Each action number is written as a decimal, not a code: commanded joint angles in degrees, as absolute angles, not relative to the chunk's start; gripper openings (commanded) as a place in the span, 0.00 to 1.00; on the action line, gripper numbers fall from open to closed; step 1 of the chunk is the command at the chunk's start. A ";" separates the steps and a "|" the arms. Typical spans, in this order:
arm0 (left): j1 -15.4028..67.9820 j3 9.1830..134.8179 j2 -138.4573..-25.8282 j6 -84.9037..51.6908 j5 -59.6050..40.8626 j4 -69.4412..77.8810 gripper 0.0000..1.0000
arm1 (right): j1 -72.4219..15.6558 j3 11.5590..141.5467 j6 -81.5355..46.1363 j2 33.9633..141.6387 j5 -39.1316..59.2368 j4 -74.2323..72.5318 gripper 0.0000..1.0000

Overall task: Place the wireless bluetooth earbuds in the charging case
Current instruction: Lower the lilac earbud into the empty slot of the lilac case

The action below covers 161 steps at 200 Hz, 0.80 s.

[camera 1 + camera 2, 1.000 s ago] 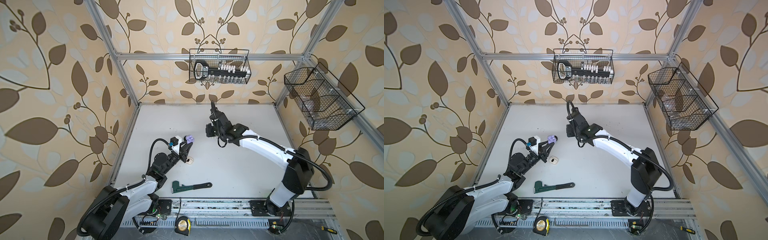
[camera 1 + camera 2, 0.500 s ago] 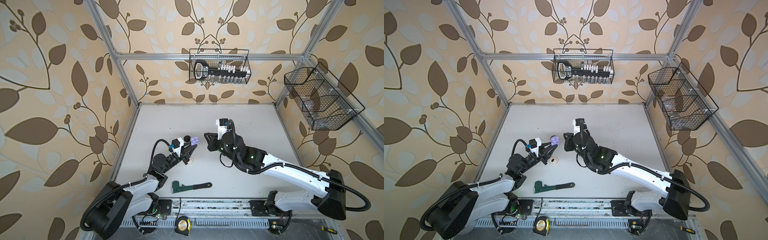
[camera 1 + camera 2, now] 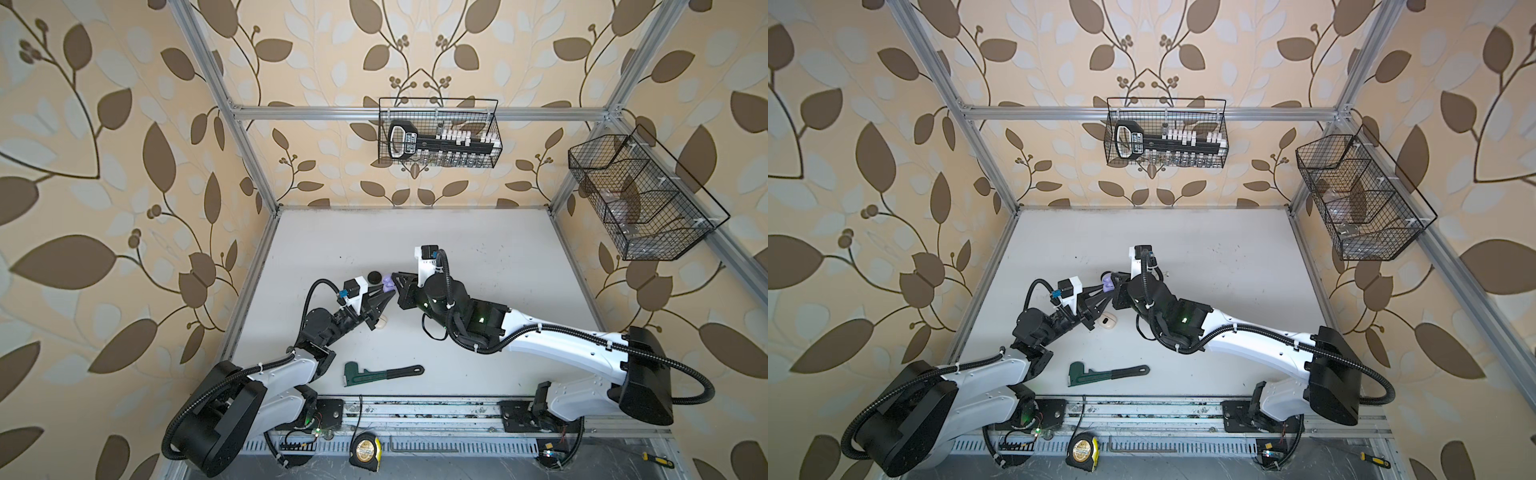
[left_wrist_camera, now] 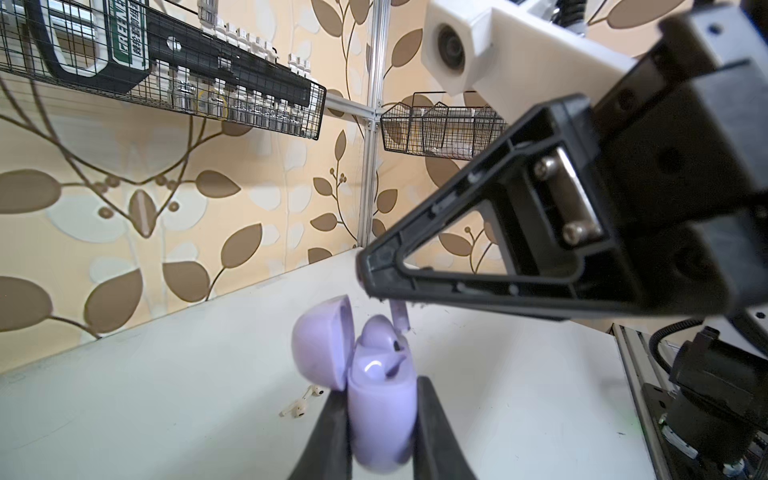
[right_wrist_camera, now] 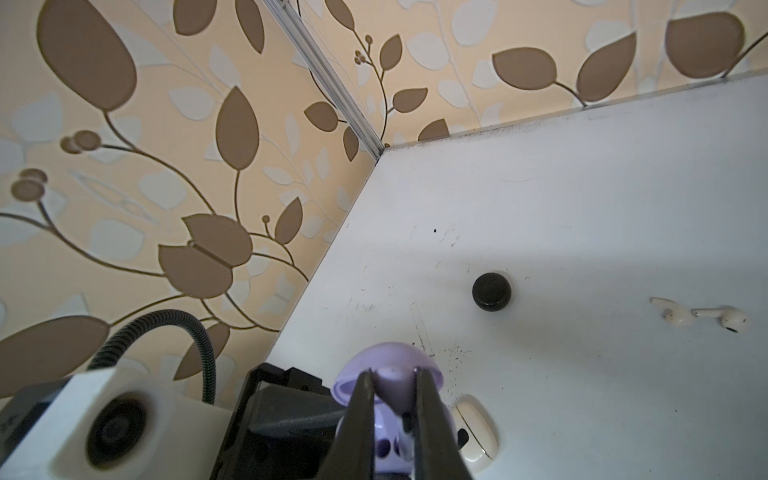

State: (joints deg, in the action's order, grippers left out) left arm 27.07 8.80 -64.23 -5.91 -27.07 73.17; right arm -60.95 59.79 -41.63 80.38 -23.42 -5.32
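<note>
Lilac charging case [image 4: 380, 419], lid open: clamped in left gripper [image 4: 378, 395], held off the table [image 5: 582, 208] so its sockets face the other arm. Lilac earbud [image 5: 394, 388]: pinched in right gripper [image 4: 368, 278] at the case mouth, apparently for insertion, not yet seated. White earbuds [image 5: 702, 320]: loose on table.

We saw white arm links [image 3: 561, 343] with black joints [image 3: 646, 378], ribbed black cables [image 5: 208, 365], green status lights [image 3: 481, 319], white wrist camera housings [image 4: 498, 54], and black triangular fingers [image 4: 498, 291] with silver screws [image 4: 575, 230].

Glossy, smooth lilac plastic case [image 4: 380, 415]; matt black plastic fingers [image 4: 330, 440]; matt white table [image 5: 582, 187], scuffed and speckled.
</note>
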 commanded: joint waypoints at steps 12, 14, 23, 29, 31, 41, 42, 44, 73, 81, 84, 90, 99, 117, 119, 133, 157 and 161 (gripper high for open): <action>27.57 8.77 -63.72 -5.45 -28.30 76.94 0.00 | -62.04 61.87 -41.67 80.59 -25.23 -7.34 0.11; 27.55 8.76 -63.72 -5.45 -28.30 76.85 0.00 | -62.05 61.92 -41.60 80.59 -25.27 -7.31 0.11; 27.55 8.79 -63.76 -5.45 -28.21 76.86 0.00 | -62.18 62.21 -41.37 80.38 -25.32 -7.15 0.11; 27.52 8.79 -63.81 -5.45 -28.21 76.84 0.00 | -62.23 62.27 -41.22 80.33 -25.41 -7.00 0.11; 27.53 8.79 -63.81 -5.45 -28.21 76.87 0.00 | -62.29 62.30 -41.15 80.33 -25.49 -6.96 0.11; 27.60 8.79 -63.80 -5.45 -28.21 76.86 0.00 | -62.40 62.57 -40.97 80.23 -25.81 -6.70 0.11; 27.60 8.79 -63.80 -5.45 -28.21 76.88 0.00 | -62.49 62.57 -40.87 80.28 -25.87 -6.69 0.11; 27.60 8.79 -63.81 -5.47 -28.28 76.90 0.00 | -62.49 62.71 -40.78 80.34 -25.96 -6.68 0.11; 27.52 8.79 -63.81 -5.53 -28.30 76.70 0.00 | -62.80 63.14 -40.25 81.23 -26.54 -6.68 0.11; 27.56 8.79 -63.81 -5.49 -28.30 76.71 0.00 | -62.77 63.35 -40.20 81.66 -26.63 -6.70 0.11; 27.59 8.79 -63.84 -5.49 -28.22 76.72 0.00 | -62.82 63.37 -40.19 81.79 -26.65 -6.69 0.11; 27.52 8.79 -63.87 -5.53 -28.21 76.73 0.00 | -62.75 63.64 -40.11 82.20 -26.63 -6.68 0.11; 27.58 8.85 -63.81 -5.54 -28.27 76.71 0.00 | -62.78 63.98 -39.97 82.83 -26.61 -6.61 0.11; 27.57 8.80 -63.80 -5.54 -28.30 76.73 0.00 | -62.75 64.60 -39.98 84.04 -26.57 -6.22 0.11; 27.52 8.79 -63.81 -5.52 -28.30 76.68 0.00 | -62.75 64.73 -39.94 84.14 -26.48 -6.17 0.11; 27.58 8.79 -63.64 -5.53 -28.21 76.69 0.00 | -62.83 64.68 -40.02 84.63 -26.47 -6.15 0.10; 27.51 8.70 -63.37 -5.53 -27.99 76.64 0.00 | -62.93 63.89 -40.57 84.69 -26.60 -6.15 0.10; 27.53 8.75 -63.37 -5.54 -27.96 76.56 0.00 | -62.96 63.76 -40.54 84.72 -26.61 -6.30 0.10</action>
